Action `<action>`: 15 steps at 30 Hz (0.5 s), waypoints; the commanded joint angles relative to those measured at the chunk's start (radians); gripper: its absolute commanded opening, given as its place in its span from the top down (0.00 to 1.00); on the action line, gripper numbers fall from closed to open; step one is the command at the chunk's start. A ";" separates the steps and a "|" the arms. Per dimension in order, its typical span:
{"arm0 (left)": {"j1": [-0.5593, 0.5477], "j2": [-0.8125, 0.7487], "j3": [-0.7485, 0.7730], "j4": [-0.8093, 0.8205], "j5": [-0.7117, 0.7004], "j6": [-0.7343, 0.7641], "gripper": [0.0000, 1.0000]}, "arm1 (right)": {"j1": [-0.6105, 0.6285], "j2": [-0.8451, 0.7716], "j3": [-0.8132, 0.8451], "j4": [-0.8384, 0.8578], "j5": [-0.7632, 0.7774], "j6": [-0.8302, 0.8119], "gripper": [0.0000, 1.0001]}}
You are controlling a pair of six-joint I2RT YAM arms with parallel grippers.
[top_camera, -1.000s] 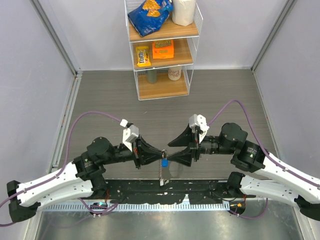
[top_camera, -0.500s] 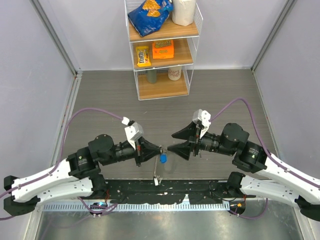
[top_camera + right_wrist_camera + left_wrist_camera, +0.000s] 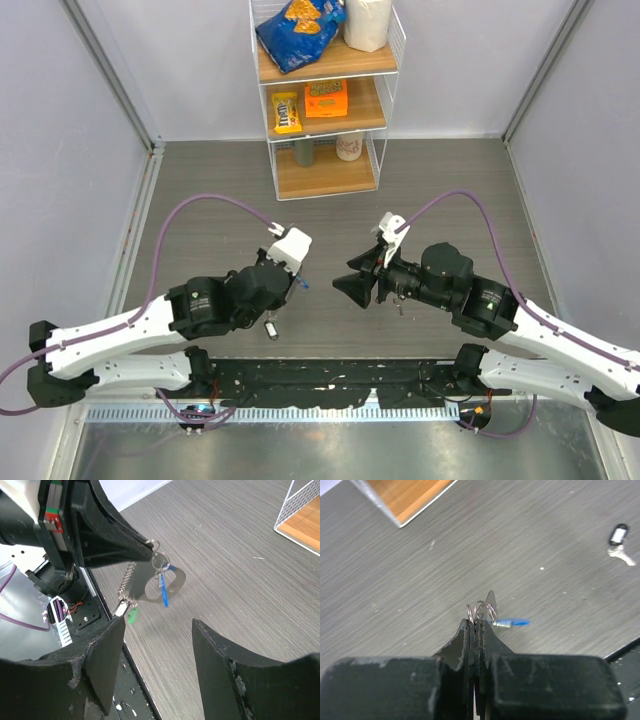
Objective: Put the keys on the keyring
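Grey wood-grain surface [image 3: 450,190] runs between pale booth walls, with a white wire shelf rack with wooden boards [image 3: 325,172] standing at its far edge; the left claw [image 3: 475,628] is pinched fully closed, its two black fingers pressed flat together on the small silver split rings [image 3: 481,612] at the top of the grey oval metal keyring [image 3: 179,578]; the keyring hangs from those fingertips, held off the surface between the two arms; in the right wrist view its oval loop faces the camera with its long axis lying roughly across the picture, slightly tilted, while in the left wrist view it shows edge-on, pointing away from the fingertips; a thin silver chain [image 3: 127,580] drops from the same rings to a small green tag [image 3: 132,615], and a narrow blue tag [image 3: 163,593] hangs across the loop; the right claw [image 3: 159,625] stands open, its fingers wide apart and holding nothing, facing the keyring and near it but not touching; one small silver key with a black plastic head [image 3: 619,542] lies flat on the surface, well apart from the left claw, head toward the far side and blade slanting down to the right in the left wrist view; on the rack a yellow bag [image 3: 287,112] and an orange box [image 3: 326,98] carry printing too small to read.
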 commanded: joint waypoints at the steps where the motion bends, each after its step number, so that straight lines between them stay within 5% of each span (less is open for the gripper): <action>1: -0.019 0.029 0.081 -0.075 -0.085 0.006 1.00 | 0.001 -0.008 0.024 0.027 0.038 0.009 0.38; 4: 0.054 -0.033 0.028 -0.024 0.044 -0.007 1.00 | 0.001 -0.001 0.026 0.024 0.025 0.012 0.38; 15: 0.051 -0.236 -0.083 0.191 0.408 0.057 1.00 | 0.001 -0.005 0.052 0.009 -0.116 -0.066 0.39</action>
